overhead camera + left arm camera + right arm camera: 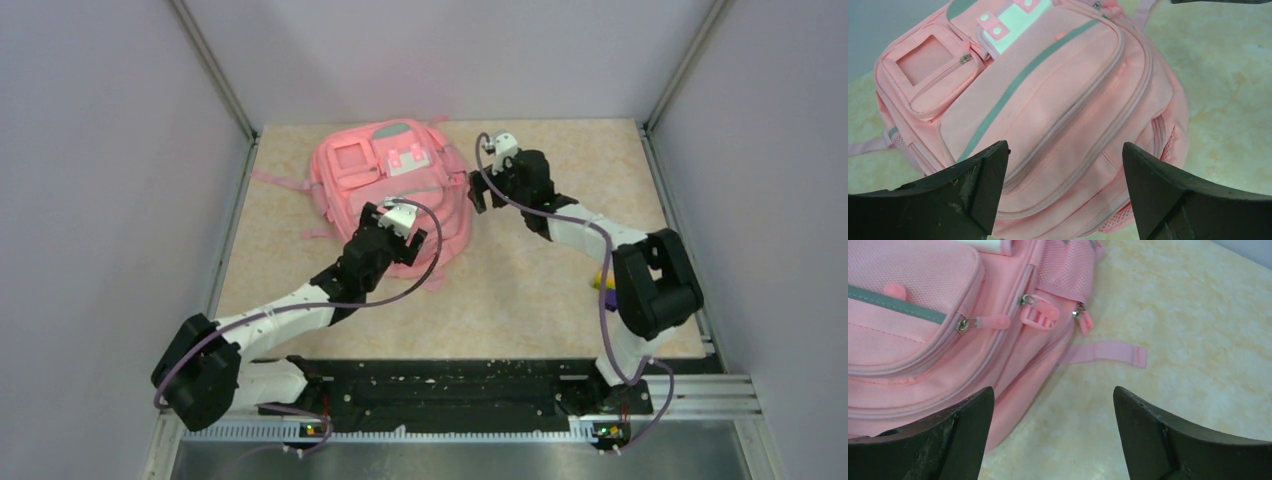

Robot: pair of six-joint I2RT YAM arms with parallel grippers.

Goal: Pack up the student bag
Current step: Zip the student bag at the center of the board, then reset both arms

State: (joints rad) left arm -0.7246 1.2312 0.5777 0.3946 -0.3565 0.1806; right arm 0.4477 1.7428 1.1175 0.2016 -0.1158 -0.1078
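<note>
Student bag (385, 185) lies front-up at far left of table (540, 280), long axis far-to-near, grey-white patch end pointing far. Left gripper (1065, 165) over it, right gripper (1053, 410) beside it: both released, empty.

student bag (385, 185) on table (520, 290), left tool (398, 228) over it, right tool (480, 187) beside its right edge

Pink student bag (385, 195), flat, zipped
</note>
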